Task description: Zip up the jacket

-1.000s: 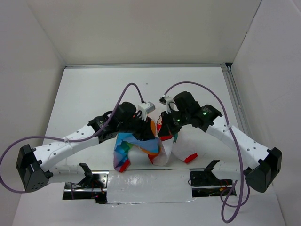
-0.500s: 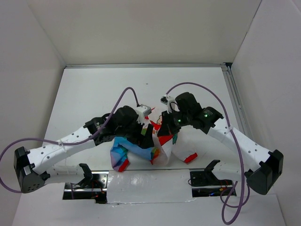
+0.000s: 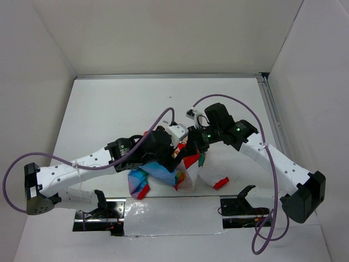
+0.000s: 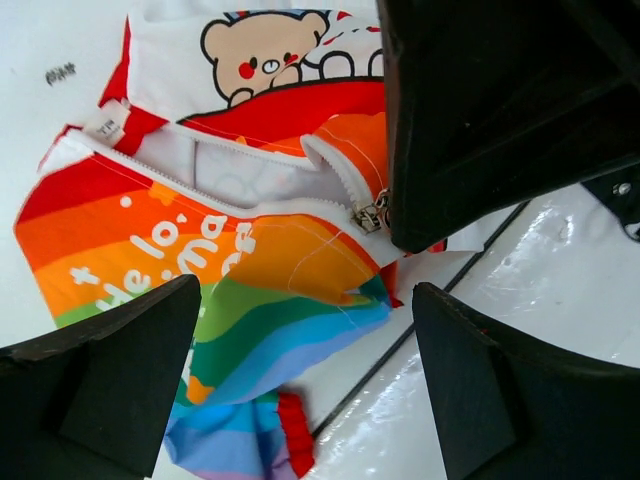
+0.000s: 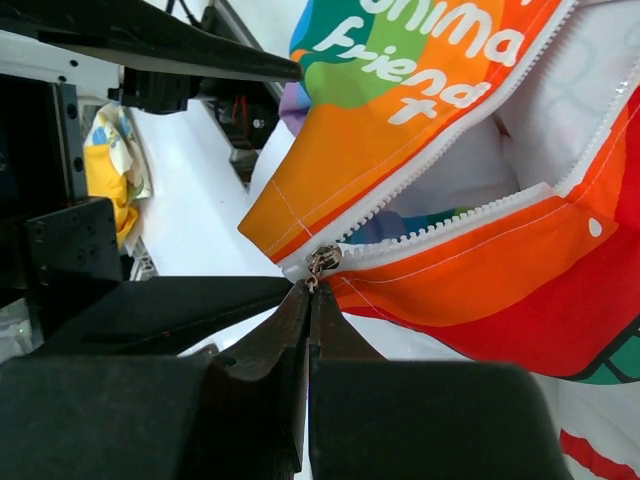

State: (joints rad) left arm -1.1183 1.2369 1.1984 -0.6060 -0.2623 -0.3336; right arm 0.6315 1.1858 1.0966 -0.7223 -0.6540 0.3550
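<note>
The jacket [image 3: 162, 173] lies crumpled near the table's front edge, rainbow panels to the left and white and red parts to the right. In the left wrist view the jacket [image 4: 240, 270] shows its bear print, and its zipper is parted down to the slider [image 4: 368, 215]. My right gripper [image 5: 311, 290] is shut on the small metal zipper pull just below the slider [image 5: 323, 259]. It holds that point of the jacket [image 5: 470, 270] off the table. My left gripper [image 4: 305, 390] hangs wide open above the rainbow sleeve and its red cuff [image 4: 288, 440], holding nothing.
A shiny taped strip [image 3: 169, 210] runs along the near table edge, just in front of the jacket. The two wrists sit close together over the jacket, the right gripper's black body [image 4: 500, 110] filling the left wrist view's upper right. White walls enclose the table.
My left gripper has opened wide and turned, staying almost in place. The rainbow side of the jacket has sagged lower. The right gripper has stayed shut on the zipper pull.
</note>
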